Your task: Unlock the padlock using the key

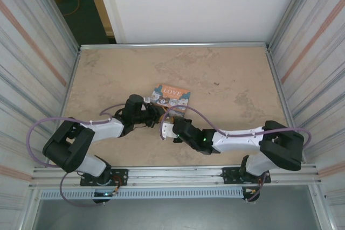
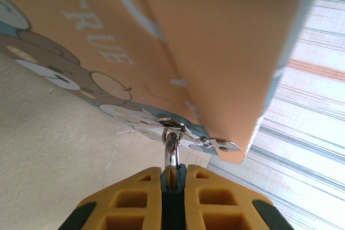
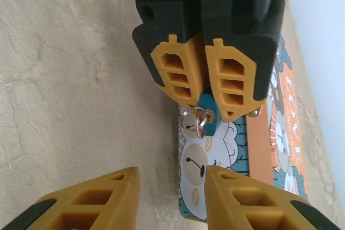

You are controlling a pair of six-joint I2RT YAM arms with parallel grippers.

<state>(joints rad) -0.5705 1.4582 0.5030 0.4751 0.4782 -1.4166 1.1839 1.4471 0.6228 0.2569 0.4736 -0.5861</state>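
The left pincer (image 2: 173, 175) is shut tight. Its 2 yellow, ribbed plastic fingers (image 2: 129, 200) press flat on the padlock (image 2: 172, 187), a thin dark blue-grey metal body that shows as a narrow strip between them. From the right wrist the same body looks teal and juts just past the fingertips. Its shackle (image 2: 171, 153), a small polished silvery loop, rises out of the grip and passes through a shiny metal hasp (image 2: 183, 130) at the edge of the tin (image 2: 226, 36).

The tin is a flat rectangular box, smooth orange with pale lettering and cartoon animals along a blue band. It lies on the bench (image 2: 48, 154), a matt beige surface with faint marble-like veining.

The right pincer (image 3: 170, 172) is partly open, with nothing between its 2 yellow fingers. It sits low over the bench and points at the left pincer and the padlock, near them but apart. From above, both pincers meet at the tin's near edge, around the middle of the bench. Striped walls (image 1: 32, 52) stand at either side.
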